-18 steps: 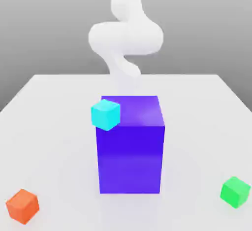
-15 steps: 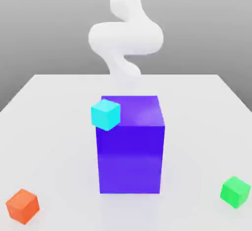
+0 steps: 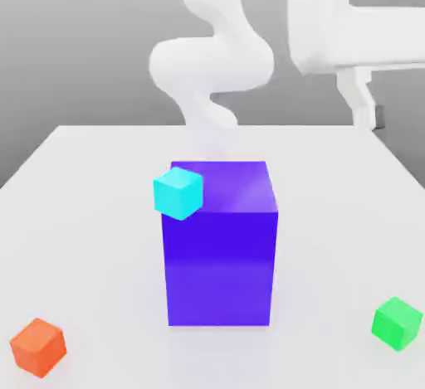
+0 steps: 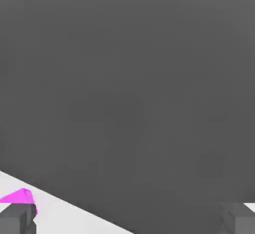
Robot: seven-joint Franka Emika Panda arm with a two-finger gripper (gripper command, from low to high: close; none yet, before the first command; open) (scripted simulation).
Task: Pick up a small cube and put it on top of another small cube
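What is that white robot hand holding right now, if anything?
Nothing. The gripper is open with only empty space between its jaws, well above the white table; all the small cubes sit untouched.

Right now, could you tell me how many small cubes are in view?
4: cyan cube by the purple block's top corner, orange cube front left, green cube front right, magenta cube in hand view. Others may hide.

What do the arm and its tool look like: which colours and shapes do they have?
The arm is plain white, made of thick rounded segments with bulging joints; no cables or markings can be seen. The hand body at the exterior view's upper right is a white, boxy block with rounded edges. The tool has two blocky dark grey fingertips in the hand view; in the exterior view one finger looks white with a dark tip.
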